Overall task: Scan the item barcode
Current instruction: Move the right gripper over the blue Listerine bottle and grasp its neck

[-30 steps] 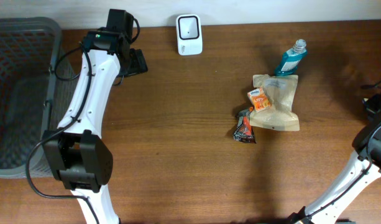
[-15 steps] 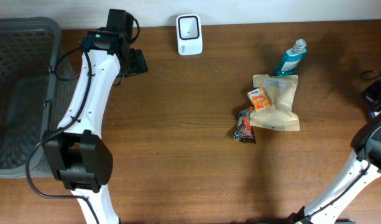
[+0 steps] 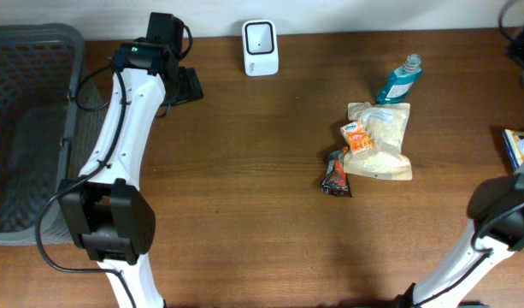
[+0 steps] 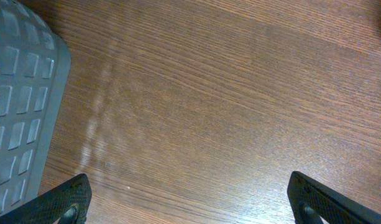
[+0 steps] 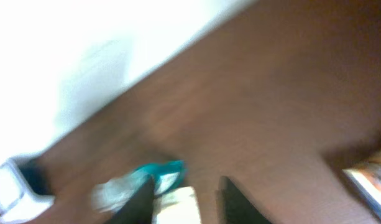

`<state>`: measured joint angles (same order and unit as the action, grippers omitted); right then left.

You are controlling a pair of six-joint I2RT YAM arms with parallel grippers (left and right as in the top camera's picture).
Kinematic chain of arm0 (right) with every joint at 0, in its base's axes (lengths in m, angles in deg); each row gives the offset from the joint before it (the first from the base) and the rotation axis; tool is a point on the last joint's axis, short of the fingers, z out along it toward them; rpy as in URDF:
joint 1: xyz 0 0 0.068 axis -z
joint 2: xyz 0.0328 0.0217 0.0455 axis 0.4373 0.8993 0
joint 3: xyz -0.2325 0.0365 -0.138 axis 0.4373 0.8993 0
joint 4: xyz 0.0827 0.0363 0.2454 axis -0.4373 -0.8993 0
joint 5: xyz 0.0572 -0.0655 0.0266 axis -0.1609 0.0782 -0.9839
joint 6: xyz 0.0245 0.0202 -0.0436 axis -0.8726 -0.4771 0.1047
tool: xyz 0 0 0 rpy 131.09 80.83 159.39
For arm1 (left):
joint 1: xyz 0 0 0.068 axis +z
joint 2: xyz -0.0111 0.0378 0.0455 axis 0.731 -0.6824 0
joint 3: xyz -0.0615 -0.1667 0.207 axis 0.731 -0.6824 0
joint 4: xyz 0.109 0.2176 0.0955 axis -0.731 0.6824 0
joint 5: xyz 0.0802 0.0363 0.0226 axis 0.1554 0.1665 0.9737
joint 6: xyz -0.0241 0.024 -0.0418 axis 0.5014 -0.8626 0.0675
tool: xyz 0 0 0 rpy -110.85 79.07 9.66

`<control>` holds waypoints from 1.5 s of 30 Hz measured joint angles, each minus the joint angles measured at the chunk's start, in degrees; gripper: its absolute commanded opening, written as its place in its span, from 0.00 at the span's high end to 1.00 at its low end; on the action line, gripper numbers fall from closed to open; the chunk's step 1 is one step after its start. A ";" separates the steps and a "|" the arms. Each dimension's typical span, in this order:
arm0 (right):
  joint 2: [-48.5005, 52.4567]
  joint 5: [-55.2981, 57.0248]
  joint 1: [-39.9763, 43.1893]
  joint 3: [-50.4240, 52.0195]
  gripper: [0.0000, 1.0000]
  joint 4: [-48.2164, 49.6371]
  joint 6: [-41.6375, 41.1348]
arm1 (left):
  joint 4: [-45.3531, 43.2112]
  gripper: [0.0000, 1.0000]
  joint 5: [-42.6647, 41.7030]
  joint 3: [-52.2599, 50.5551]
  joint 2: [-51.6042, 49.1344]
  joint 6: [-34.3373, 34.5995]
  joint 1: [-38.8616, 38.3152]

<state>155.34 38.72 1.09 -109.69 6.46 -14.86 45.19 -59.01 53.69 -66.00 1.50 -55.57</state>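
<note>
The white barcode scanner [image 3: 260, 36] stands at the table's back edge. The items lie right of centre: a teal bottle [image 3: 401, 79], a tan pouch [image 3: 383, 144], an orange packet [image 3: 356, 135] and a dark packet [image 3: 336, 174]. A colourful flat packet [image 3: 519, 145] lies at the right edge. My left gripper [image 4: 190, 210] hovers wide open over bare wood near the basket, with nothing between its fingers. My right gripper [image 5: 189, 202] is up in the far right corner. Its view is blurred, but its fingers stand apart around nothing, with the teal bottle [image 5: 158, 176] and the pouch [image 5: 178, 202] far beyond them.
A grey mesh basket [image 3: 26, 128] fills the left end of the table, and its rim [image 4: 22, 106] shows beside my left gripper. The white wall runs along the back. Bare wood lies between the scanner and the items.
My right arm has swung up and back to the far right corner, and its jaws have parted. The colourful packet at the right edge has come into view. The left arm has not moved.
</note>
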 measured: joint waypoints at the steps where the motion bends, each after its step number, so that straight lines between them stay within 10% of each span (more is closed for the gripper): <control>1: -1.07 -2.62 -2.34 -0.46 0.34 0.02 1.73 | 0.00 0.01 0.00 0.00 0.00 0.00 0.00; 17: 4.50 5.53 -18.25 0.66 0.48 -3.76 22.53 | 0.00 0.01 0.00 0.00 0.00 0.00 0.00; 25: 8.59 10.82 -18.40 0.70 0.37 -2.43 24.46 | 0.00 0.01 0.00 0.00 0.00 0.00 0.00; 45: 11.72 11.56 -18.40 0.76 0.65 -3.08 24.46 | 0.00 0.01 0.00 0.00 0.00 0.00 -0.02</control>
<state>167.05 50.28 -17.31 -108.92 3.37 9.60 45.19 -59.01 53.69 -66.00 1.50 -55.59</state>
